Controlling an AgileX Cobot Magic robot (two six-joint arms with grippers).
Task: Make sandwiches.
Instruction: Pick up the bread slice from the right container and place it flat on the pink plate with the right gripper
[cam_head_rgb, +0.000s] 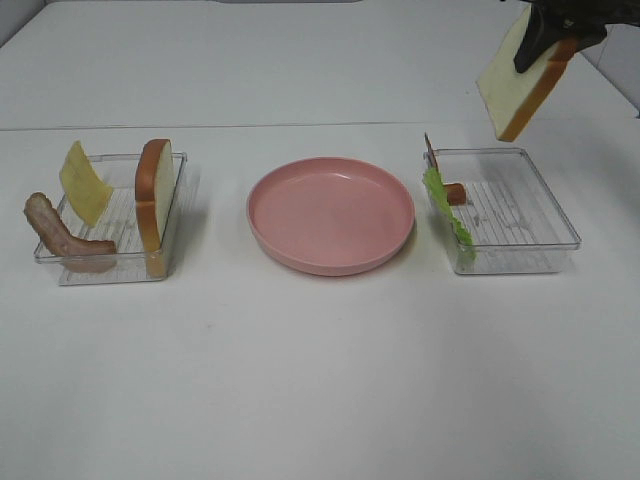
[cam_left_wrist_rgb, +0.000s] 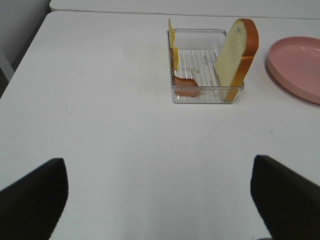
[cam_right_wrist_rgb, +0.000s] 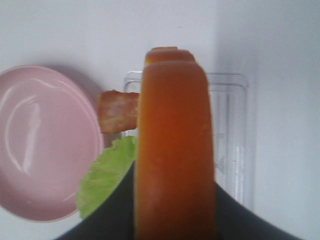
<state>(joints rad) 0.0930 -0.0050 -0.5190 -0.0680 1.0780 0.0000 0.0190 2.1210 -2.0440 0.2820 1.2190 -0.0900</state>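
Three pieces sit in the left clear plastic tray (cam_head_rgb: 110, 272): brown bacon strip (cam_head_rgb: 60, 235), yellow cheese slice (cam_head_rgb: 85, 180), upright white bread slice (cam_head_rgb: 152, 195); left pincer (cam_left_wrist_rgb: 160, 200) gapes empty. Round pink plate (cam_head_rgb: 330, 262) bare, nothing stacked yet; right pincer (cam_head_rgb: 555, 35) clenches the second bread slice (cam_head_rgb: 510, 85) above the right tray (cam_head_rgb: 530, 245), which holds a green lettuce leaf (cam_head_rgb: 448, 215).

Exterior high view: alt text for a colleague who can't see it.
The right gripper holds a bread slice in the air above the right tray, which holds lettuce and a bacon piece. A pink plate sits mid-table; the left tray holds bacon, cheese and a second bread slice standing on edge.
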